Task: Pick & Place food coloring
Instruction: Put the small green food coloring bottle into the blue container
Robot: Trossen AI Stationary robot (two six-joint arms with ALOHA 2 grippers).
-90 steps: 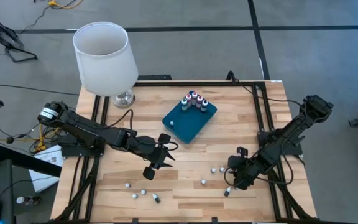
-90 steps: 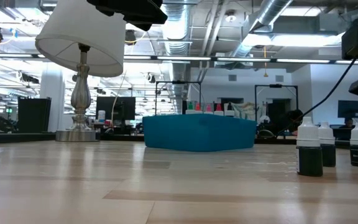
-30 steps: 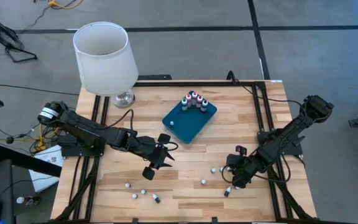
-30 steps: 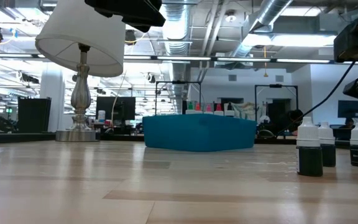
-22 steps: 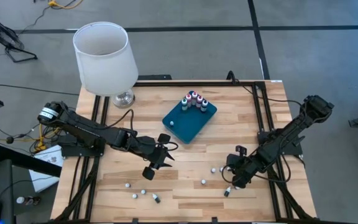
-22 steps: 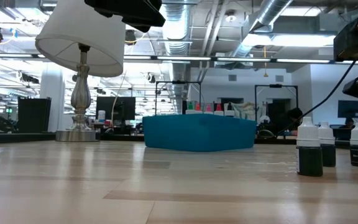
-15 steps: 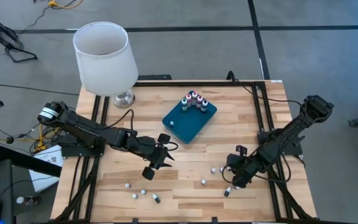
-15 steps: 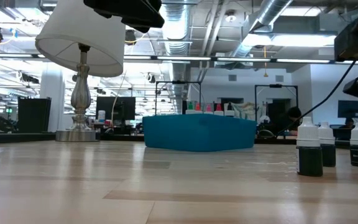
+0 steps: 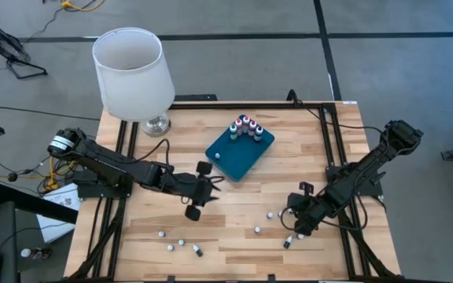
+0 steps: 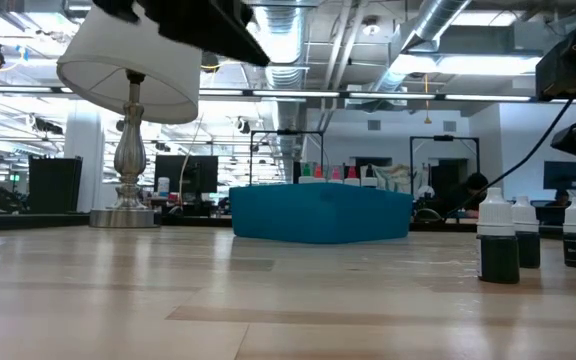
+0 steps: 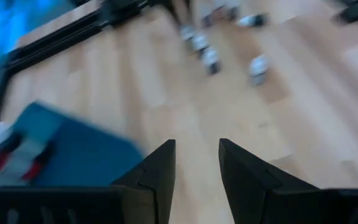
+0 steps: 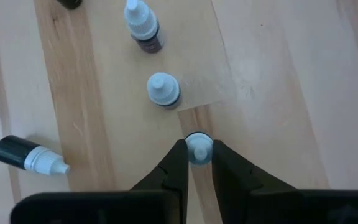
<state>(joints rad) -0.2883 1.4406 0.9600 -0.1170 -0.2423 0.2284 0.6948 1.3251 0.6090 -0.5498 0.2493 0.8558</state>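
Note:
Several tiny food coloring bottles (image 9: 246, 127) stand at the far end of the teal tray (image 9: 234, 157). More bottles stand or lie loose on the near part of the table (image 9: 181, 242), (image 9: 270, 214), and three show upright in the low view (image 10: 496, 243). My right gripper (image 12: 197, 155) is low over the near right of the table (image 9: 295, 223), shut on one upright bottle. My left gripper (image 9: 211, 187) hovers open just near-left of the tray, with nothing between its fingers (image 11: 197, 155). My right gripper pinches the white cap (image 12: 197, 148) of an upright food coloring bottle between its two fingertips, which come at it from above, pointing down. The bottle's body is hidden under the cap and fingers, so I cannot tell whether it is off the table.
A lamp with a white shade (image 9: 132, 72) stands at the far left corner. Right by the held bottle are two upright bottles (image 12: 163, 90), (image 12: 143, 25) and one lying on its side (image 12: 27, 155). Bare wood lies between the tray and the loose bottles.
My left gripper has turned about and shifted a little toward the table's far edge and the tray; its wrist view is smeared by the motion. My right gripper has shifted slightly and closed on the bottle; the bottles have stayed where they were.

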